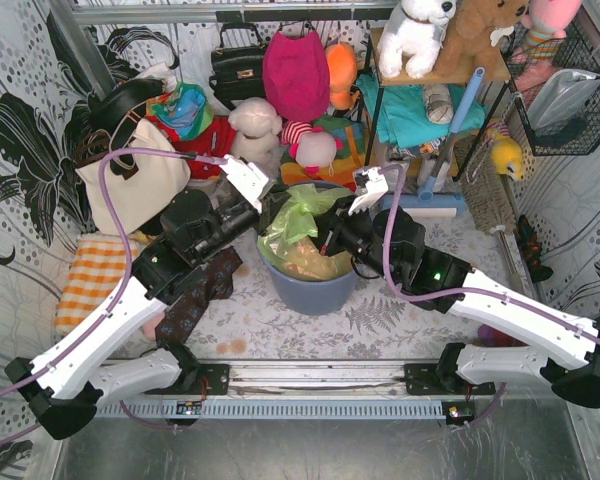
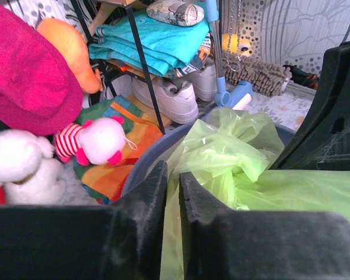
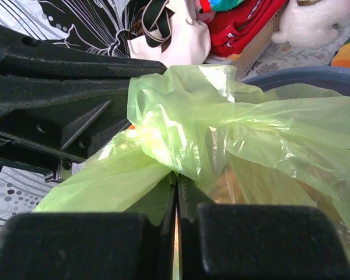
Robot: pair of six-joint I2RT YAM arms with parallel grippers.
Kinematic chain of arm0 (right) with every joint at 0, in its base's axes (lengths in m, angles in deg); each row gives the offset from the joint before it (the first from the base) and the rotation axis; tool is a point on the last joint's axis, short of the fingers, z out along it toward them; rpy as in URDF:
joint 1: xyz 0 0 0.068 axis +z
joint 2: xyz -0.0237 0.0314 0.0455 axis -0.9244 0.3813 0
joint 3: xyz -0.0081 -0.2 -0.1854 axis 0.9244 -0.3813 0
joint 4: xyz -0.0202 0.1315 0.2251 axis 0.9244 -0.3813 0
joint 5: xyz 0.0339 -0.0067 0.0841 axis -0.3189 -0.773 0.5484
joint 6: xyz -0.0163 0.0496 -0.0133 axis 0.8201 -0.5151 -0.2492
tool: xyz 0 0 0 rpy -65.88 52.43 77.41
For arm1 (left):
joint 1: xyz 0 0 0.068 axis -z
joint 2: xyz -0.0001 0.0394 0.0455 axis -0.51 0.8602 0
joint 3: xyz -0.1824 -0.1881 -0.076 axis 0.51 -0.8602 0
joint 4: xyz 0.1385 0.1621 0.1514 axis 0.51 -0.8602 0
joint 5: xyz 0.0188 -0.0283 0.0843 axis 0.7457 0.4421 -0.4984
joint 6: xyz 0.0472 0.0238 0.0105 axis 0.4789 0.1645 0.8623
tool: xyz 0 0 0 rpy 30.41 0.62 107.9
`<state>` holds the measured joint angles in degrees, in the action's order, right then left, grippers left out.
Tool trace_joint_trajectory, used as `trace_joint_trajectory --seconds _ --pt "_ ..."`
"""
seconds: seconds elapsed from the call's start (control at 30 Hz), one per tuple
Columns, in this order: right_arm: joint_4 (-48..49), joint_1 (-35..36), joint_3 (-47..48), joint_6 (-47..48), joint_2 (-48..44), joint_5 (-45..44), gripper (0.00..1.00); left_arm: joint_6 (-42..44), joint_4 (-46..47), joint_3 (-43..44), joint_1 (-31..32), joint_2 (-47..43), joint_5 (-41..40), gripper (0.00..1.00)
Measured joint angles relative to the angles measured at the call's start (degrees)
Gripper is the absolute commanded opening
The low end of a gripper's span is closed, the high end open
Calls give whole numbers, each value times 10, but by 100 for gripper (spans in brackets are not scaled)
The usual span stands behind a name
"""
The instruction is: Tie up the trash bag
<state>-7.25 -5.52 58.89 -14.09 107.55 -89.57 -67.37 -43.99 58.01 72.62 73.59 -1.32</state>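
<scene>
Knot-tying step, likely mid-cinch: the thin translucent lime-green plastic trash bag [image 1: 302, 225] sits in the blue-grey round plastic bin [image 1: 310, 290] at the centre of the counter [image 1: 280, 325], between both arms, its mouth gathered into a bunched twist above the rim. Left hand [image 2: 173, 181] has its jaws nearly together, with green film running through the narrow slot, so it looks pinched. Right hand [image 3: 176, 186] is fully closed, clamped on a flap just below the twist. The next move probably calls for pulling the two held ends apart, left and right, gently enough not to tear the film.
</scene>
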Motion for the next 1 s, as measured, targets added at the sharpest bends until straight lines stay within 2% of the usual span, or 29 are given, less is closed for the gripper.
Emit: trace_joint_trajectory --seconds 0.07,0.1,0.47,0.63,0.73,1.0 --pt "11 0 -5 -2 0 0 0 0 0 3 -2 0 6 2" --pt "19 0 -9 -2 0 0 0 0 0 4 -3 0 8 0" --pt "120 0 -25 28 -13 -9 0 0 -6 6 -7 -1 18 0" --pt "124 0 3 53 -13 -15 0 -1 -22 6 -9 -14 25 0" --pt "96 0 31 61 -13 -24 0 -1 -35 8 -9 -21 34 0" --pt "-82 0 121 72 -31 -35 0 -7 -48 25 -9 -23 49 0"
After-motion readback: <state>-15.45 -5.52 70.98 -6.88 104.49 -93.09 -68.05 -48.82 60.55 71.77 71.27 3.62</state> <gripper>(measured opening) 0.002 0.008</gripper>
